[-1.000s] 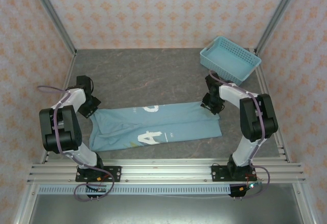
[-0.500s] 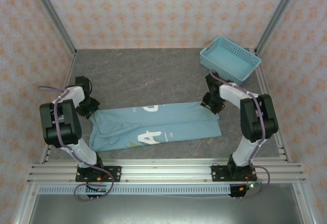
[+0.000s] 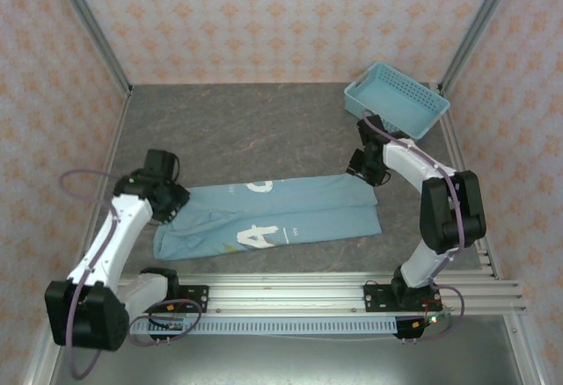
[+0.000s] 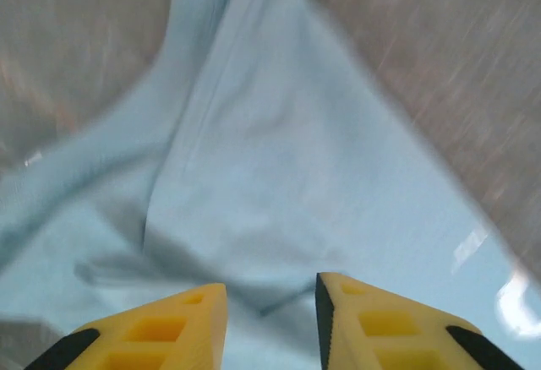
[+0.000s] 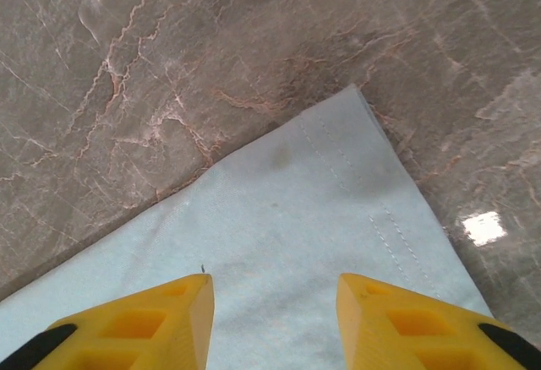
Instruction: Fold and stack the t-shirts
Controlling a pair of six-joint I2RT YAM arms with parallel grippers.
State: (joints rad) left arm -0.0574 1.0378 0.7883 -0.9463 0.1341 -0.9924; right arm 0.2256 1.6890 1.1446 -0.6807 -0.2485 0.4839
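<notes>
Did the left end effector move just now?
Yes. The left end effector shifted right, away from the left frame rail, and now sits over the t-shirt's left edge.

T-shirt point(image 3: 273, 218) on the table point(image 3: 246, 130) between left tool point(image 3: 169, 206) and right tool point(image 3: 364, 172), basket point(image 3: 396, 101) behind at far right.

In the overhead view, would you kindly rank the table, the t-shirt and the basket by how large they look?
Largest to smallest:
1. table
2. t-shirt
3. basket
None look alike in size.
</notes>
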